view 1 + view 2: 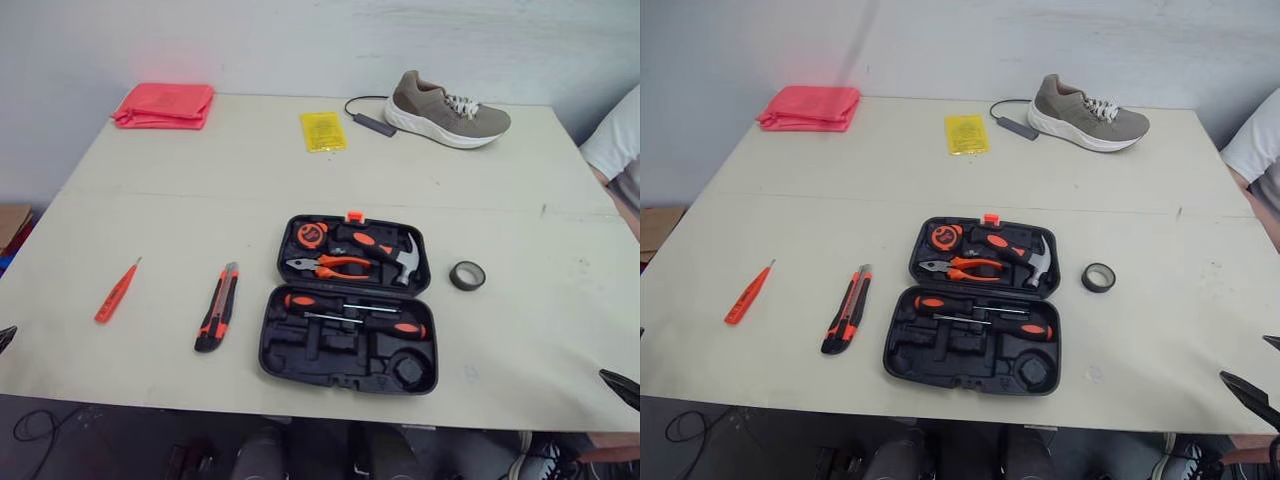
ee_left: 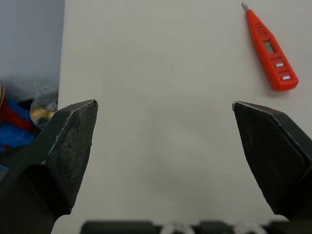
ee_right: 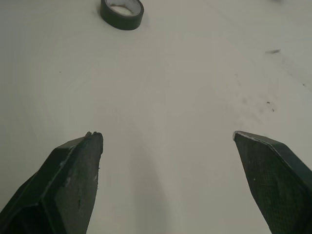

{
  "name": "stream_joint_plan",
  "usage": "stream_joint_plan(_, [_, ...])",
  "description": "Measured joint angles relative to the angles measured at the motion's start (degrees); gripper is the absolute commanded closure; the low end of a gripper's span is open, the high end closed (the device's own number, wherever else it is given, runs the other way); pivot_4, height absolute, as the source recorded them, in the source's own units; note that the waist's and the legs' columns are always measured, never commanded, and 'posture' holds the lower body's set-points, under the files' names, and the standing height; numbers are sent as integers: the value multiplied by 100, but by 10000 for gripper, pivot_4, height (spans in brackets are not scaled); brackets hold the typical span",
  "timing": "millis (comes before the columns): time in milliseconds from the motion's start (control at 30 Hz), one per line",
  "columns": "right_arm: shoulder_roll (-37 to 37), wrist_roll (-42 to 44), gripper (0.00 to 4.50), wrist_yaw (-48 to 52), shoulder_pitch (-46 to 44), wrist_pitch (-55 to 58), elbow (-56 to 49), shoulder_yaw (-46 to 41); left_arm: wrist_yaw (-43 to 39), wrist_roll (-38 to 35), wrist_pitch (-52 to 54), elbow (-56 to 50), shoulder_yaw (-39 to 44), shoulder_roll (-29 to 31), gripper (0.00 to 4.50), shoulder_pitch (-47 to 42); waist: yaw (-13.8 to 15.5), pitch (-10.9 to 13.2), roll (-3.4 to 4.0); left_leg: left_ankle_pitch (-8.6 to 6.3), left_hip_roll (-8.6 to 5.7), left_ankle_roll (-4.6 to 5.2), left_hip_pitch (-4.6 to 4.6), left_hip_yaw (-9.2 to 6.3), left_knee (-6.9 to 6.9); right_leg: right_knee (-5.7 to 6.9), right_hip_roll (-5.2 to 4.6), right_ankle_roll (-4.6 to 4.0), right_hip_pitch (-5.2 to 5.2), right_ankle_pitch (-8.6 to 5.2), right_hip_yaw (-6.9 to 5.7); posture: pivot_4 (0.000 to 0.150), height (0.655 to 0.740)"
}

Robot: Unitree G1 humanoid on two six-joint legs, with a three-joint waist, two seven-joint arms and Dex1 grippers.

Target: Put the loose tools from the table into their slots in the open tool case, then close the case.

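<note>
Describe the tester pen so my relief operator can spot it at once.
Start at the open black tool case on the table. Left of it lies a black-and-orange utility knife; further left lies the tester pen, slimmer, all orange, with a thin metal tip.

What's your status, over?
Left hand open, by tester. Right hand open, by tape. Case open; tester, knife, tape loose on table. Shoe, far side, out of the way.

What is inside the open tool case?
The tool case holds a tape measure, pliers and a hammer in its far half, two screwdrivers and empty slots in its near half. What lies under the tools is covered.
</note>
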Motion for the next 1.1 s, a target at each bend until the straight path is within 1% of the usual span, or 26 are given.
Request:
stream_joint_plan(67, [153, 287, 255, -7, -221, 195, -457, 259, 25, -47, 164, -281, -46, -107, 0, -27, -42, 0, 1, 3, 1, -1, 0, -1, -5, 2, 1, -1, 0, -1, -1, 1500, 7400])
stream_joint_plan(100, [279, 484, 255, -4, -371, 297, -762, 444, 49, -73, 315, -487, -106, -201, 0, -28, -67, 0, 5, 17, 1, 17, -1, -4, -4, 5, 2, -1, 1, -1, -4, 1500, 7400])
stream_joint_plan(200, [547, 955, 255, -189, -783, 658, -1621, 951, 348, -245, 1350, -1354, -236, -440, 0, 78, -113, 4, 10, 22, 3, 20, -4, -5, -1, 11, 5, -1, 0, -1, -6, 1500, 7400])
stream_joint_plan(233, [625, 1052, 255, -334, -986, 748, -1945, 1142, 545, -382, 1997, -1805, -260, -478, 0, 108, -113, 4, 6, 23, 3, 19, -5, -6, 1, 12, 7, -1, 0, -1, -7, 1500, 7400])
stream_joint_plan(300, [743, 1119, 255, -488, -1213, 813, -2272, 1348, 741, -478, 2569, -2296, -285, -487, 0, 156, -107, 3, 4, 23, 3, 19, -5, -7, 1, 10, 7, -1, 1, -1, -7, 1500, 7400])
stream_joint_plan(333, [869, 1118, 255, -607, -1398, 811, -2472, 1547, 960, -516, 3073, -2749, -328, -487, 0, 254, -107, 3, 4, 23, 2, 19, -5, -7, 1, 10, 7, -1, 2, -1, -7, 1500, 7400])
stream_joint_plan(433, [1143, 1113, 255, -683, -1723, 803, -2888, 2153, 1484, -531, 4137, -3700, -631, -529, 0, 295, -97, 4, 6, 27, 0, 11, -7, -7, 3, 11, 8, -1, 2, -1, -7, 1500, 7400])
stream_joint_plan(567, [1235, 1094, 255, -624, -1966, 801, -3108, 2690, 2276, -504, 5187, -4534, -1028, -789, 0, 145, -84, 3, 2, 41, -2, -11, -10, -9, 8, 11, 10, 1, 3, 0, -7, 1500, 7400])
stream_joint_plan(633, [1279, 1079, 255, -576, -2074, 753, -3134, 2905, 2667, -401, 5613, -4834, -1275, -911, 0, 27, -90, 2, -1, 42, -2, -13, -8, -9, 8, 12, 11, 1, 4, 0, -6, 1500, 7400])
stream_joint_plan(700, [1319, 1056, 255, -541, -2126, 685, -3159, 3043, 2879, -346, 5824, -4955, -1435, -969, 0, -6, -92, 2, -1, 44, -2, -15, -8, -9, 5, 12, 12, 1, 3, 0, -6, 1500, 7400])
stream_joint_plan(933, [1346, 958, 255, -529, -2154, 562, -3140, 3111, 3286, -129, 6001, -4912, -1778, -1141, 0, -526, -84, 2, 0, 47, -3, -16, -7, -8, 8, 18, 13, 0, 1, 0, -6, 1500, 7400])
stream_joint_plan(1033, [1346, 914, 0, -537, -2099, 518, -3139, 3111, 3305, -77, 6084, -4847, -1901, -1145, 7743, -655, -58, 0, 4, 48, -4, -17, -4, -8, 9, 19, 13, 1, 3, 0, -5, 1500, 7400])
stream_joint_plan(1100, [1345, 906, 0, -549, -2066, 470, -3139, 3110, 3291, -71, 6124, -4856, -1951, -1141, 16364, -665, -59, -6, 14, 48, -5, -16, -1, -6, 9, 20, 12, 1, 4, 0, -3, 1500, 7400])
